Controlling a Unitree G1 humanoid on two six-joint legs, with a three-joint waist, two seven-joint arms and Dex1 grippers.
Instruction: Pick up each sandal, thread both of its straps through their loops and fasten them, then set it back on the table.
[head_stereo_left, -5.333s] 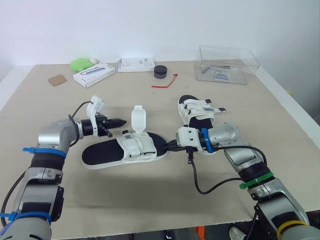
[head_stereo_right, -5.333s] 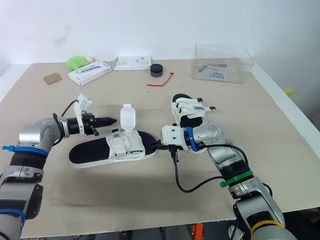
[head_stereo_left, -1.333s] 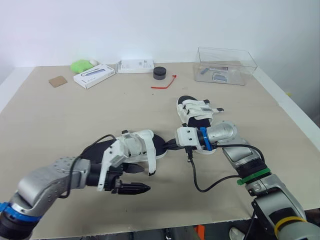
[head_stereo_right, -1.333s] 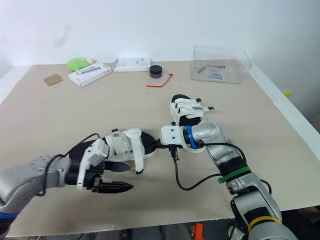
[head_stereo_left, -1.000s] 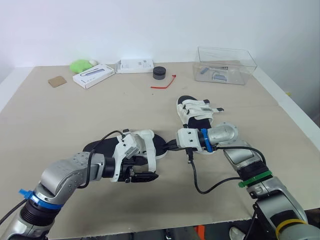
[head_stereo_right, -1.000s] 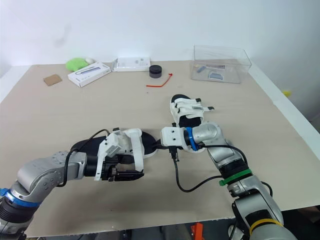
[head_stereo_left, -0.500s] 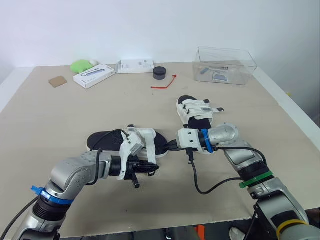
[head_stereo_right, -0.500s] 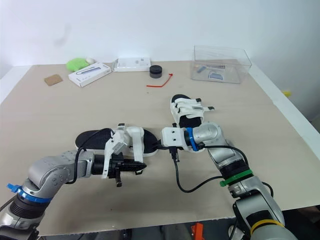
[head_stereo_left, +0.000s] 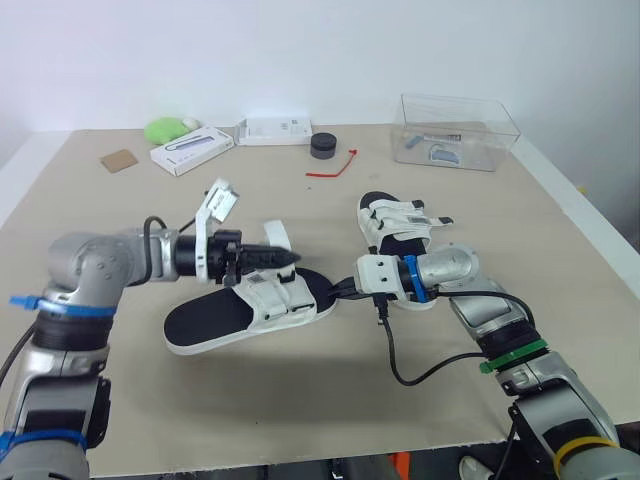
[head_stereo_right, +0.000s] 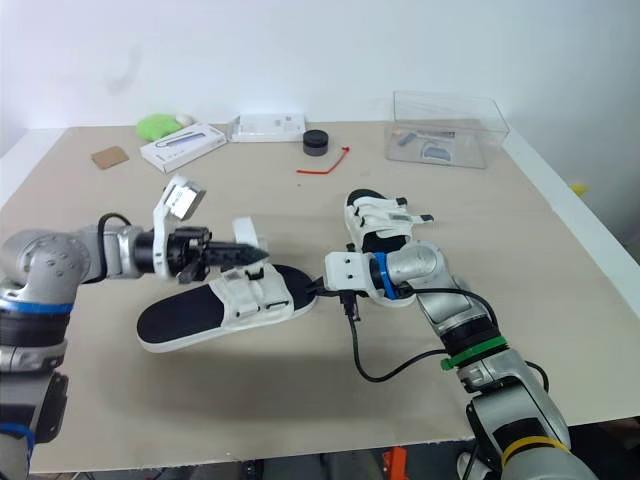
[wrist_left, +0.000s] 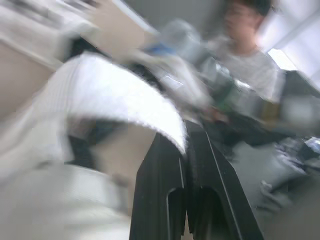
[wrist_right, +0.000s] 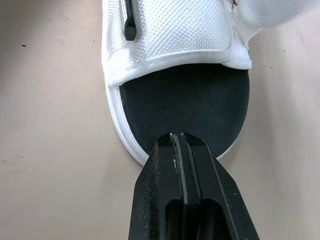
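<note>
Left gripper (head_stereo_left: 288, 257) is pinching the strap (head_stereo_left: 277, 237) of the nearer sandal (head_stereo_left: 212, 318) of two — right gripper (head_stereo_left: 337, 292) is clamping its toe.

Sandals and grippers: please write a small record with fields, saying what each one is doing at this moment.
left gripper: shut on the strap of the near sandal, with the strap raised above the upper
right gripper: shut on the near sandal's toe edge
far sandal: lies on the table, beyond the right gripper; neither gripper holds it
clear box: at the table's far right corner
</note>
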